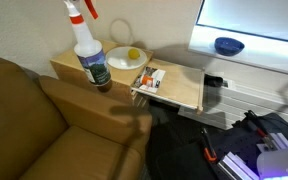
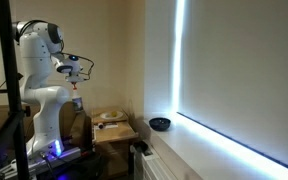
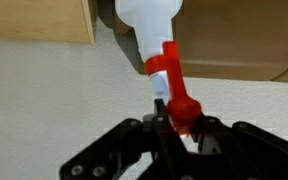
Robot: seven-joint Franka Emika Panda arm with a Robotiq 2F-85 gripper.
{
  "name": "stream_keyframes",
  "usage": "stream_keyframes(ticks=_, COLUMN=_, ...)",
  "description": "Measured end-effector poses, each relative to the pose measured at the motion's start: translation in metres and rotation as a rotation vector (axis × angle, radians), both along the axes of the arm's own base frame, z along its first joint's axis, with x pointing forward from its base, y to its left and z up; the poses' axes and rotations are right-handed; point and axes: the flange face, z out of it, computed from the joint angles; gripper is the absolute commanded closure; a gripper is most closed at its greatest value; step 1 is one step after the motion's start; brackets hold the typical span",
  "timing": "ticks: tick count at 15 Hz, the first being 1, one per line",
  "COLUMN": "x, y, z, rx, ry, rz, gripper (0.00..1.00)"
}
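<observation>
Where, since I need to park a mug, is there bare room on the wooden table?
Bare wood lies on the table between the small box and its edge nearest the windowsill. The other end has the white plate; the spray bottle is in the air, held by the hand.

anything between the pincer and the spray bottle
Nothing visible does. In the wrist view the pincer is shut on the red spray head of the spray bottle, with no other thing between them.
</observation>
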Motion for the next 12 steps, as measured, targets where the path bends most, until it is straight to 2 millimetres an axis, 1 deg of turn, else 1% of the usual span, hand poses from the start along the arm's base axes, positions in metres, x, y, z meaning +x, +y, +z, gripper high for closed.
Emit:
stream_keyframes(ticks=2, x=0.011, y=0.001, z=-0.016, rx=-0.002, ry=-0.013, rz=-0.029, gripper=0.94)
stream_keyframes(ticks=4, x=0.020, y=0.004, z=-0.028, rx=0.009, ry=-0.014, rz=-0.044, gripper=0.94)
stream_keyframes(ticks=7, x=0.025, y=0.013, z=-0.045, rx=0.055, ry=0.031, rz=-0.046, gripper=0.94)
stream_keyframes(ticks=8, x=0.024, y=0.016, z=-0.052, rx=0.062, ry=0.048, rz=-0.047, gripper=0.75)
stream_keyframes(ticks=10, x=0.023, y=0.017, z=-0.065, rx=0.066, ry=0.074, rz=-0.053, gripper=0.75)
stream_keyframes(ticks=12, x=0.023, y=0.018, z=-0.068, rx=0.065, ry=0.080, rz=-0.053, gripper=0.75)
